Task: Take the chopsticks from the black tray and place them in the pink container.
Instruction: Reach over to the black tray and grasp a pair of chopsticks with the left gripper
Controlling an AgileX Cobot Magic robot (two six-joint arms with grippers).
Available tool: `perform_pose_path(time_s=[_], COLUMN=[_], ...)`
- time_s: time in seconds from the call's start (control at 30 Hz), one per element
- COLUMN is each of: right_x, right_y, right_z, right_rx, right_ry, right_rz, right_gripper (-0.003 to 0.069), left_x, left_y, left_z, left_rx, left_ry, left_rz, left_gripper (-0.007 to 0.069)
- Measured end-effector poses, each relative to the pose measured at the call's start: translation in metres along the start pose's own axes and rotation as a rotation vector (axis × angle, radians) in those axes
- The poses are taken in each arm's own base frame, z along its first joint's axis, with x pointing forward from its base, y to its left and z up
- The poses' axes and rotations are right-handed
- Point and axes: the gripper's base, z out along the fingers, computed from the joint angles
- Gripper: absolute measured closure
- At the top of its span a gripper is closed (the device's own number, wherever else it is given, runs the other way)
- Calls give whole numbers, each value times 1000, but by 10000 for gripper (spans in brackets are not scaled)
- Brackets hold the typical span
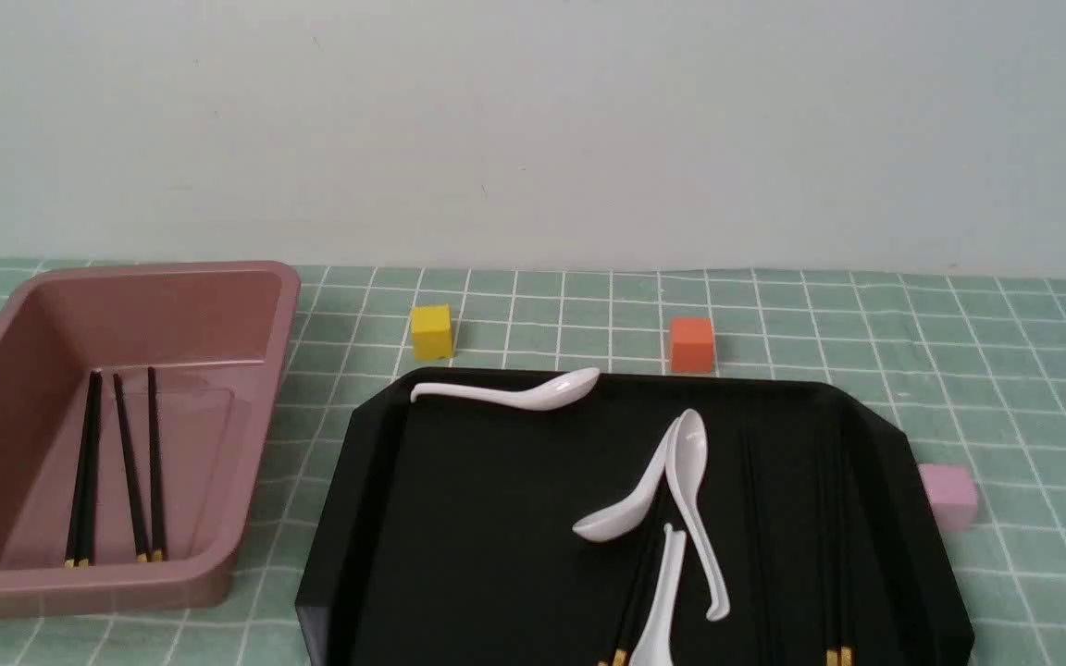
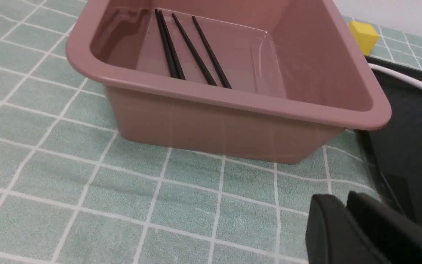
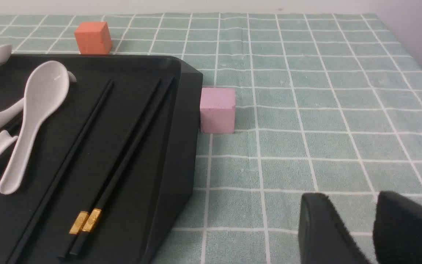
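Front view | chopsticks (image 1: pixel 154 462) lengthwise in pink container (image 1: pixel 89 587), gold ends near | left gripper (image 2: pixel 343 201) closed, right gripper (image 3: pixel 355 200) open

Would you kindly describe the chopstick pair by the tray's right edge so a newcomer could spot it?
Find the black tray, the widest thing on the green checked cloth. Just inside its right rim, near the pale pink cube, two black chopsticks lie side by side. Unlike the other pair beside them, their gold bands are in view.
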Motion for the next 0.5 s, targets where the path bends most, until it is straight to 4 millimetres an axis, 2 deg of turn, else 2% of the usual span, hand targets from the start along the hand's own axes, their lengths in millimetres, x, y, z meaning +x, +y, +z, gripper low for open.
perform_pose_path(time_s=[0.5], right_x=[0], right_y=[0], right_z=[0], right_rx=[0], right_ry=[0], right_rz=[0], right_gripper=[419], left_x=[0], left_y=[0], left_z=[0], left_rx=[0], left_ry=[0], left_rz=[0], left_gripper=[529])
